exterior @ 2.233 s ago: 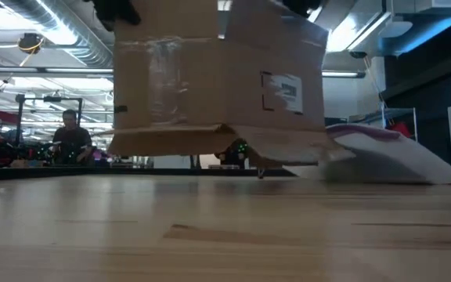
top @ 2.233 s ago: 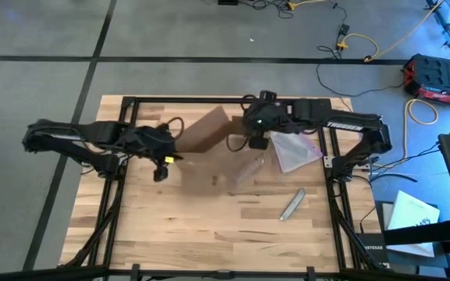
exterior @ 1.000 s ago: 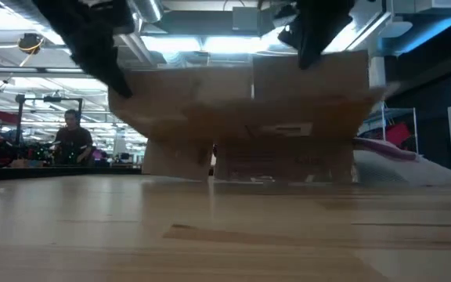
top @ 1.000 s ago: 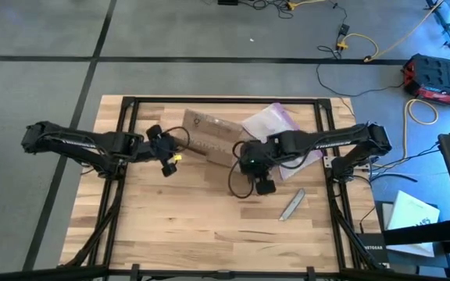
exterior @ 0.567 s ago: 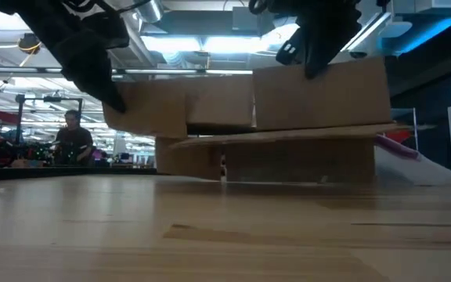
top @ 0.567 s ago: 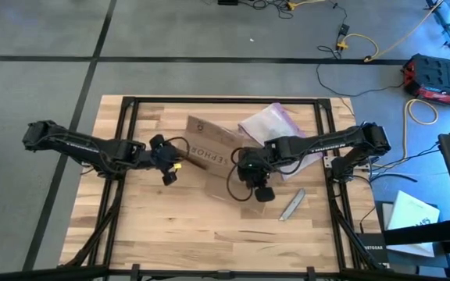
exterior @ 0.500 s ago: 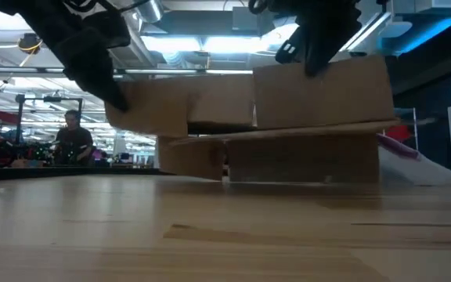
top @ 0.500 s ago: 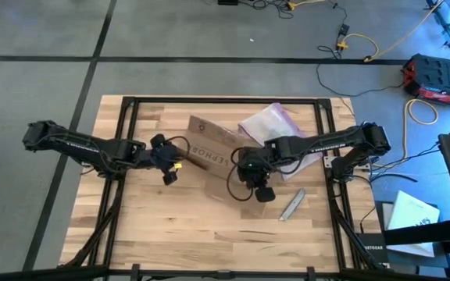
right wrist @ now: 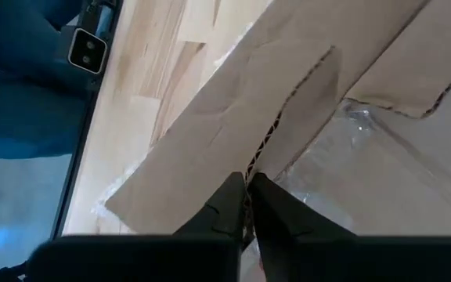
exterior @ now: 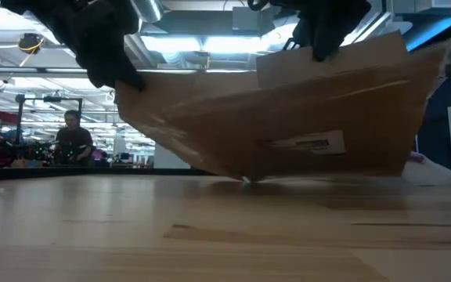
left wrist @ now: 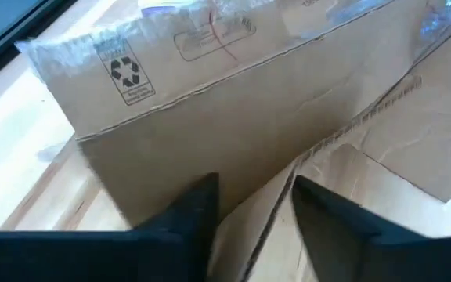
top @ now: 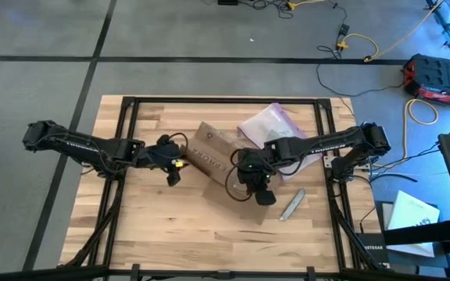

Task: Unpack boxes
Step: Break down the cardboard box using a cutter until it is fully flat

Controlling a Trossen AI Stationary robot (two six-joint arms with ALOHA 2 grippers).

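1 box is all that shows of the task's cardboard, a brown one with black lettering, lying tilted near the middle of the table with only its lower edge on the wood in the low view. Its flaps stand loose and spread, so opening looks done, but nothing can be seen inside it from any view; whether it is emptied I cannot tell. The right hand is clenched on the thin corrugated edge of 1 flap. The left hand has its 2 fingers parted astride another flap's edge at the box's left end, apparently slack rather than pinching. Just behind the box lies 1 clear plastic bag with a purple edge, possibly already taken out, though that is only a guess. Beside the right hand lies 1 small grey tool, untouched. Beyond the table, 1 person sits far off in the room.
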